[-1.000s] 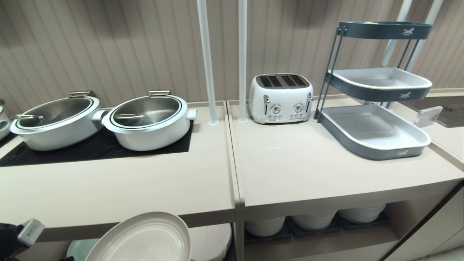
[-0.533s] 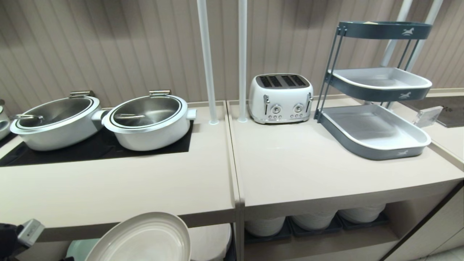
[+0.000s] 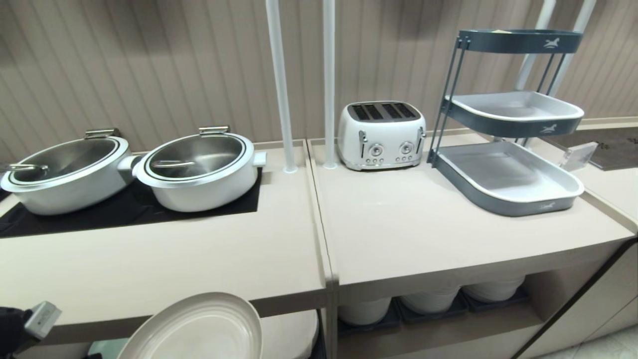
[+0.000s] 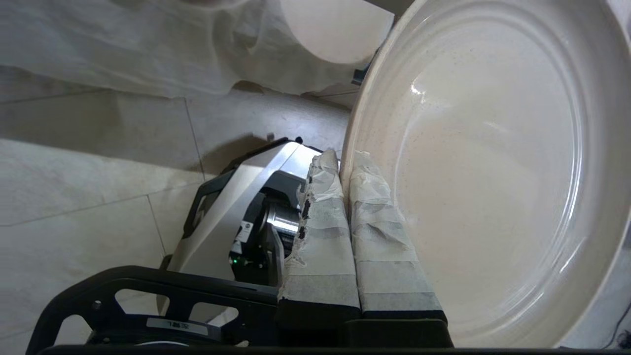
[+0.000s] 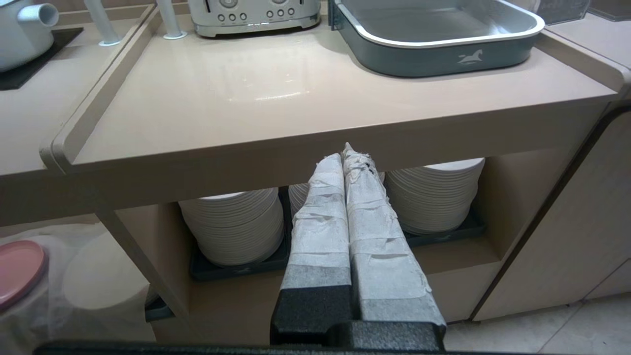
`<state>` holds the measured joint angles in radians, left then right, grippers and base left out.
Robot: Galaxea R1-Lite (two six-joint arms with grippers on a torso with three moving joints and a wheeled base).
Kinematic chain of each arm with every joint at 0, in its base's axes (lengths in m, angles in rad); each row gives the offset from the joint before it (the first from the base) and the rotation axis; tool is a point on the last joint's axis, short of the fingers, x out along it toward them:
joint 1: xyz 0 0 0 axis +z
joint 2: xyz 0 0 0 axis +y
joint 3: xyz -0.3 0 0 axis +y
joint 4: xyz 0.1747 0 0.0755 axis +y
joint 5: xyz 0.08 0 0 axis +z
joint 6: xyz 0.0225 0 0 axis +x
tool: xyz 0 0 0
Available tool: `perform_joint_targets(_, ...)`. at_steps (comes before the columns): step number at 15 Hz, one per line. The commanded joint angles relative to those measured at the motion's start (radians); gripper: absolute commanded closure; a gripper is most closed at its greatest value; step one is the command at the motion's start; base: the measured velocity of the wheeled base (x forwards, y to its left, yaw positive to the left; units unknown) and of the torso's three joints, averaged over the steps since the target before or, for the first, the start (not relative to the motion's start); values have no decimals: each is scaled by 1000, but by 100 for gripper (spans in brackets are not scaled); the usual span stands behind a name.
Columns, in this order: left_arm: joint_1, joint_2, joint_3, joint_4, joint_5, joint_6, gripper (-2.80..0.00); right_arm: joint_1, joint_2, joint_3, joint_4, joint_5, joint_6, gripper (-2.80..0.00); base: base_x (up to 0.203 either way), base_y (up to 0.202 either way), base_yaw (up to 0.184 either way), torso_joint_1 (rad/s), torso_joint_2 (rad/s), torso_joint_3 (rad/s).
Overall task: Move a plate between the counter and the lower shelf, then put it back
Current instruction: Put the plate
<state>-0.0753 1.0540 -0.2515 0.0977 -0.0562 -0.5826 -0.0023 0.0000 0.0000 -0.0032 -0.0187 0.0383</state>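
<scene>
The cream-beige plate (image 3: 199,329) hangs tilted in front of the counter's (image 3: 164,264) front edge, below its top. My left gripper (image 4: 342,160) is shut on the plate (image 4: 493,172), one finger on each side of its rim. In the head view only the left wrist (image 3: 30,321) shows, at the bottom left. Behind the plate lies the lower shelf with its white draped cloth (image 3: 291,331). My right gripper (image 5: 345,153) is shut on nothing, level with the front edge of the toaster worktop (image 5: 296,88).
Two white pots (image 3: 197,169) stand on the black hob panel (image 3: 124,209). A toaster (image 3: 381,134) and a tiered grey tray rack (image 3: 508,174) stand on the adjoining worktop, with white plate stacks (image 5: 236,227) below. A mint-green plate (image 3: 107,344) and a pink plate (image 5: 19,266) lie low on the left.
The whole head view has shifted slightly left, so the camera has moved. The plate keeps its place in the picture, still held by my left gripper.
</scene>
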Motion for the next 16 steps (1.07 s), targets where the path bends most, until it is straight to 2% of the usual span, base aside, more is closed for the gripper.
perform_joint_targets(1,0,3,0,1,-1,-3,0,1,0,0,0,0,0,0,0,194,-1,-2,2,-2)
perform_joint_targets(16,2,6,1,1,-2,-5,0,1,0,0,0,0,0,0,0,197,-2,2,3,1)
